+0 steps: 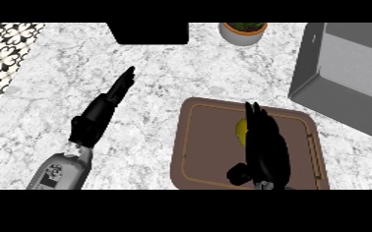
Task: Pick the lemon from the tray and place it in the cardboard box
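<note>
While the lemon (240,129) lies on the tray (196,147), a little toward the tray's far edge and near its middle line, we judge the task barely begun — nothing has been lifted and nothing has reached the box (341,73). Only a sliver of yellow shows, just left of our right hand (263,145), which covers most of the fruit. That hand comes in over the tray's near edge, fingers pointing toward the far edge, thumb out to the left near the tray's near side. Its fingers look fairly straight, laid over or beside the lemon; we see no curl round it, so we take the hand as open and not yet gripping, though contact is hidden from us.

What remains is the whole grasp, the lift, and the carry to the grey box, which stands at the counter's right edge, right beside the tray's far right corner.

Our left hand (102,110) rests open over the bare counter left of the tray, fingers straight and aimed toward the far edge — holding nothing. A potted plant (243,31) and a dark block (149,32) sit along the counter's far edge.
</note>
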